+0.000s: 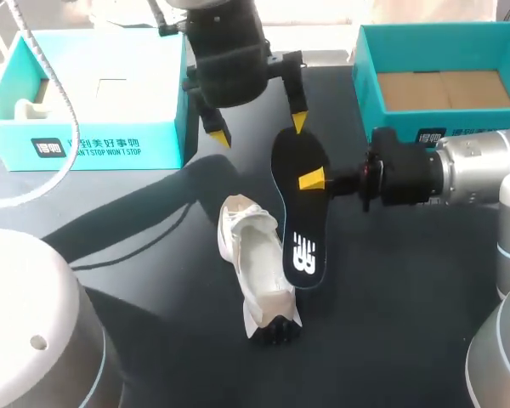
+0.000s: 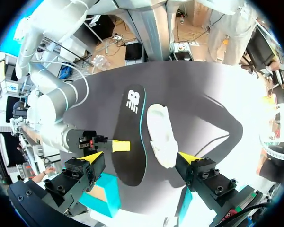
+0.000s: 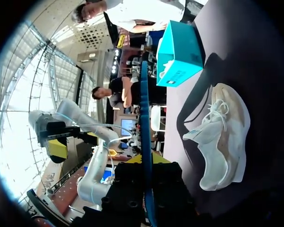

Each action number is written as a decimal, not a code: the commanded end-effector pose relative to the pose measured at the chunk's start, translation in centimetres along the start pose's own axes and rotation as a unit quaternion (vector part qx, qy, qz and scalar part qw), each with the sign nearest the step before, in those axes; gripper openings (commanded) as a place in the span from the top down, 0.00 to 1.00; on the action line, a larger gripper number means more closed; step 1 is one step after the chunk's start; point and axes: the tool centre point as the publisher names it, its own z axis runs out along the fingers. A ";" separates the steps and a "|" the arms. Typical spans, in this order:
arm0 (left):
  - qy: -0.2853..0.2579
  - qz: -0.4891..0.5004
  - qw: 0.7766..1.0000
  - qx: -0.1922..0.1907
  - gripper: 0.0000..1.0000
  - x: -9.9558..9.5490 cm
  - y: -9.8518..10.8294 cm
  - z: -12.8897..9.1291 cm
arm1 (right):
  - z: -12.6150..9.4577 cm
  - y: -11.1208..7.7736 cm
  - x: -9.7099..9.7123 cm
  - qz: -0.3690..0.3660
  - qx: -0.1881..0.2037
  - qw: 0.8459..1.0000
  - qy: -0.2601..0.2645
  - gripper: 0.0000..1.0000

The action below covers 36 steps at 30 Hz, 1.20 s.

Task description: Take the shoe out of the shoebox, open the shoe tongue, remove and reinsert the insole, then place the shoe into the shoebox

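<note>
the shoe (image 1: 255, 263) stands upright on the table (image 1: 408, 280), out of the shoebox (image 1: 391, 117), my right gripper (image 1: 314, 179) pinches the pulled-out insole (image 1: 299, 225) beside it, my left gripper (image 1: 257, 129) hangs open above, so i judge reinserting and boxing remain.
</note>
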 end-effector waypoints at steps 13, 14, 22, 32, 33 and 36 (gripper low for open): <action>-0.343 0.031 0.939 0.026 0.00 1.7 0.2 0.1 | 0.5 0.4 0.4 0.001 -0.005 1.000 0.011 1.00; -0.343 0.031 0.939 0.026 0.00 1.7 0.2 0.1 | 0.5 0.4 0.6 0.001 -0.005 1.000 0.012 1.00; -0.416 0.003 0.909 0.012 0.00 2.9 0.7 1.4 | 0.6 0.8 1.7 -0.010 -0.006 1.000 0.017 1.00; -0.502 -0.057 0.861 -0.059 0.00 5.8 2.8 2.1 | 0.5 0.6 1.7 -0.003 -0.006 1.000 0.022 1.00; -0.511 -0.059 0.855 -0.062 0.00 6.1 2.9 2.1 | 0.5 0.5 1.7 -0.003 -0.006 1.000 0.023 1.00; -0.534 -0.062 0.840 -0.073 0.00 6.7 3.4 2.5 | 0.4 0.3 1.9 -0.001 -0.006 1.000 0.028 1.00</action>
